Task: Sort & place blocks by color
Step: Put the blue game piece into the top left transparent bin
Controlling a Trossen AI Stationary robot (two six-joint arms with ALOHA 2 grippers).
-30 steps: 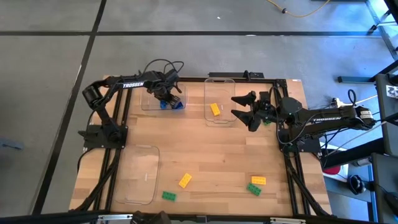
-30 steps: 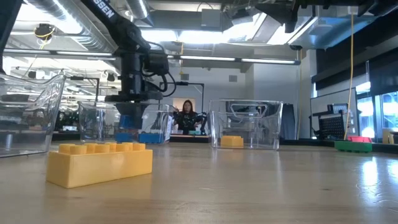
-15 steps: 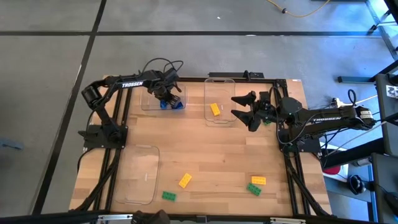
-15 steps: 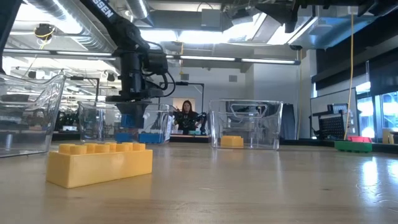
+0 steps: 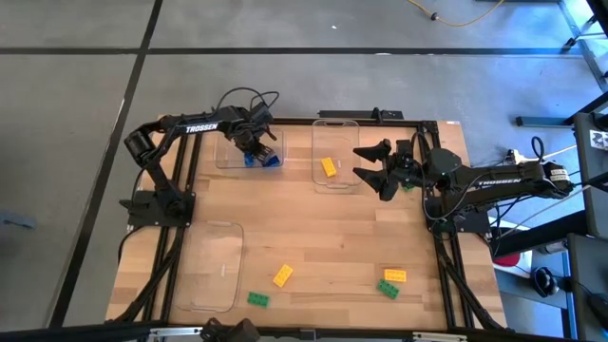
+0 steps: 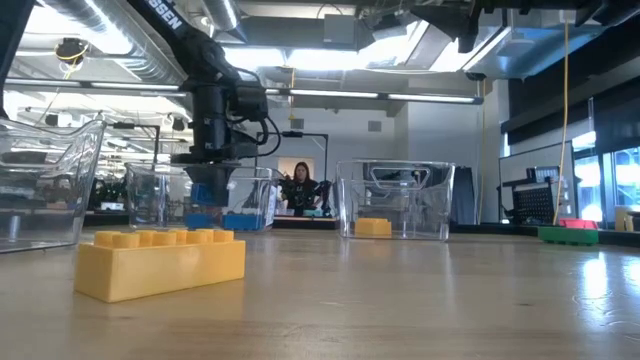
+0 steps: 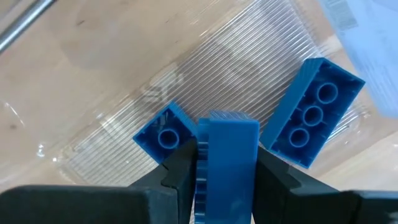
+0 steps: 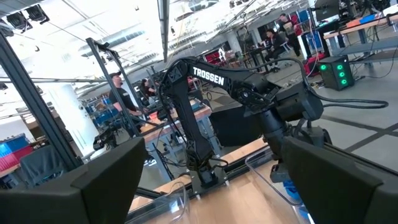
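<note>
Your left gripper (image 7: pixel 227 180) has its jaws clamped on a blue block (image 7: pixel 227 155), held edge-on just above the floor of the far-left clear tray (image 5: pixel 228 157). Two more blue blocks already lie in that tray, one small (image 7: pixel 165 135) and one long, studs down (image 7: pixel 316 112), either side of the held one. So blue looks nearly finished; you only need to let this one go.

Your right gripper (image 5: pixel 377 171) waits with its jaws wide apart and nothing between them, hanging just beside the middle tray (image 5: pixel 350 128) on the far side of the table. A green block (image 5: pixel 408 185) seems to sit on the wood right under that arm, though the arm hides most of it, so take that as a guess.

The middle tray holds a single yellow block (image 5: pixel 329 167). Yellow is therefore only started: two more yellow blocks (image 5: pixel 282 276) (image 5: pixel 395 275) lie loose on the near part of the table.

Green is not begun, as far as you can see. The near-left tray (image 5: pixel 201 290) has nothing visible in it, and two green blocks (image 5: pixel 257 298) (image 5: pixel 389 288) rest on the bare wood near the front edge, one just beside that tray, the other touching or almost touching a yellow one.

By my reckoning you are under halfway.
</note>
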